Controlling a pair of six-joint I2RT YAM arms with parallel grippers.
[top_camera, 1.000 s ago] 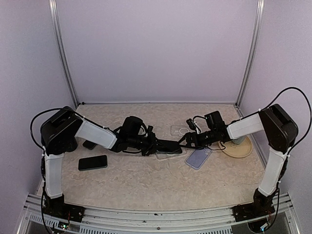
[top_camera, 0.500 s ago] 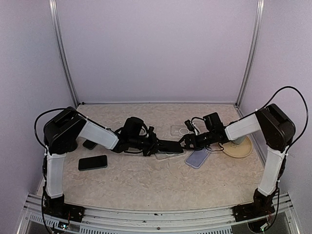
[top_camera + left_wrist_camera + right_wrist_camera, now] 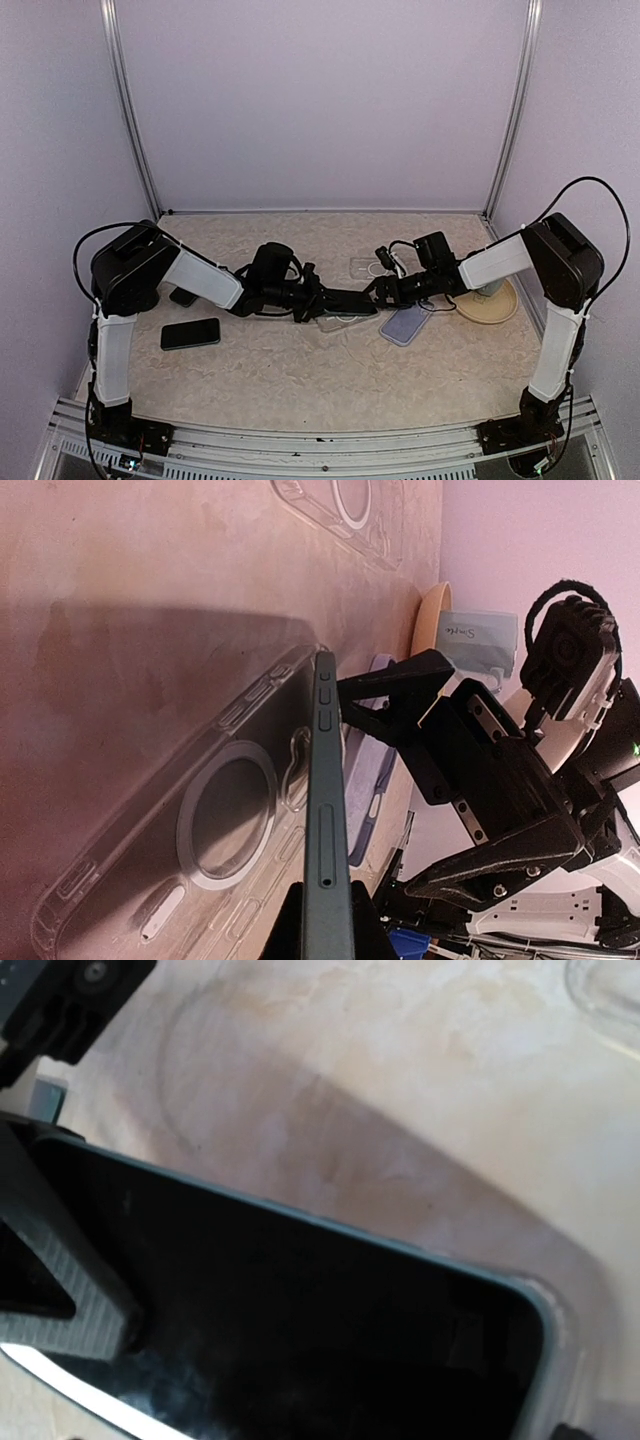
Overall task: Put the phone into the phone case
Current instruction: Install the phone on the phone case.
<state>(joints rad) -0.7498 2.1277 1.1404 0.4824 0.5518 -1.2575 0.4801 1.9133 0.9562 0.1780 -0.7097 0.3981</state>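
Note:
A dark phone (image 3: pixel 347 299) hangs low over a clear phone case (image 3: pixel 340 319) in the middle of the table. My left gripper (image 3: pixel 318 298) is shut on the phone's near end. In the left wrist view the phone (image 3: pixel 328 810) stands edge-on, its far end touching the clear case (image 3: pixel 190 830) with the round ring. My right gripper (image 3: pixel 379 291) is open at the phone's far end, and its fingers (image 3: pixel 400 678) are spread wide without gripping it. The right wrist view is filled by the phone's black screen (image 3: pixel 300 1340), and a case corner (image 3: pixel 575 1350) shows beyond it.
A lilac case (image 3: pixel 406 325) lies just right of the clear one. A second clear case (image 3: pixel 366 268) lies behind. Another black phone (image 3: pixel 190 333) rests at the left. A beige plate (image 3: pixel 490 305) holding a grey object sits under the right arm. Walls close in on three sides.
My right gripper has crept left, closer to the phone's far end. The left gripper and the phone have barely shifted.

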